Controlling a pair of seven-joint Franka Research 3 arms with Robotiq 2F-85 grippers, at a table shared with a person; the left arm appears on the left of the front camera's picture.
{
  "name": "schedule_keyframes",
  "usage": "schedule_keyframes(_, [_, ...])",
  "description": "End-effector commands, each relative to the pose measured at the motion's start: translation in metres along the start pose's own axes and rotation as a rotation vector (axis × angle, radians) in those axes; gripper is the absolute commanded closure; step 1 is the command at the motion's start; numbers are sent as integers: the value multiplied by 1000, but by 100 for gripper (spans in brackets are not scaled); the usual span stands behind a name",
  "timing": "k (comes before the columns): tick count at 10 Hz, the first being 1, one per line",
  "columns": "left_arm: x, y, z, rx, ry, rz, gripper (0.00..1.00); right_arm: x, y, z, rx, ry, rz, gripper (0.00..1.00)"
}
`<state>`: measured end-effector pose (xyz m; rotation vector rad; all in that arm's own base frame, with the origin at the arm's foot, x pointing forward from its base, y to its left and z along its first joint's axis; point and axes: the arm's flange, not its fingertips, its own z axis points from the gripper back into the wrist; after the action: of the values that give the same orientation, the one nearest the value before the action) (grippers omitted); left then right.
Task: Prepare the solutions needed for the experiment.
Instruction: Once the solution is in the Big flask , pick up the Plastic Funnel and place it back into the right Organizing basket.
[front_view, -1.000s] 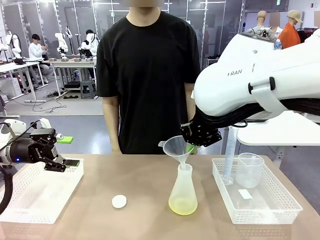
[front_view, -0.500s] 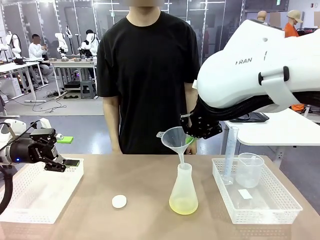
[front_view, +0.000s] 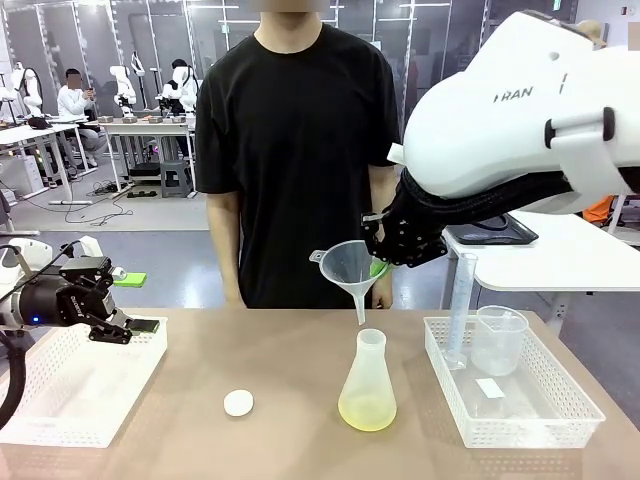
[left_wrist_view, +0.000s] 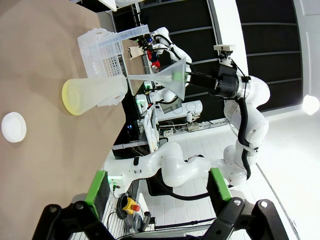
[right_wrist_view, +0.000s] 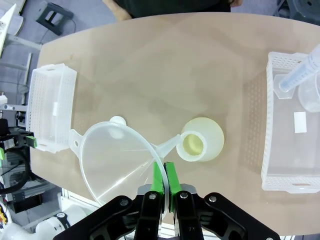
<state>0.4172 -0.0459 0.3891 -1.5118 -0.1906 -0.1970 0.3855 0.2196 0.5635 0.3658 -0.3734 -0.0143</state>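
Note:
A clear conical flask (front_view: 367, 375) stands mid-table with the pale yellow solutions (front_view: 366, 410) shallow in its bottom. My right gripper (front_view: 378, 268) is shut on the rim of a clear plastic funnel (front_view: 348, 265), whose spout hangs just above and left of the flask's mouth. From the right wrist, the funnel (right_wrist_view: 117, 160) sits pinched between the green pads (right_wrist_view: 159, 181), its spout pointing at the flask (right_wrist_view: 201, 140). My left gripper (front_view: 128, 328) stands open at the far left over a white basket (front_view: 60, 400). The left wrist view shows the flask (left_wrist_view: 92, 92) and funnel (left_wrist_view: 167, 77) far off.
A small white round cap (front_view: 238, 402) lies on the table left of the flask. A white tray (front_view: 520, 430) at the right holds a graduated cylinder (front_view: 458, 310) and a beaker (front_view: 498, 340). A person (front_view: 295, 150) stands at the far edge.
My right gripper has raised the funnel up out of the flask's neck and slightly left. The flask stays in place. The left arm has not moved.

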Motion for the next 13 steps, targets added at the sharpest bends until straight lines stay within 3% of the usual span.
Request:
schedule_keyframes(1, [1,-3,-1,-12,-12,-3,0,-5,-8,13,17,18,15,100])
schedule_keyframes(6, [1,-3,-1,-12,-12,-3,0,5,-33,25,-9,40,8,100])
schedule_keyframes(13, [1,-3,-1,-12,-12,-3,0,37,-163,69,-160,32,-172,100])
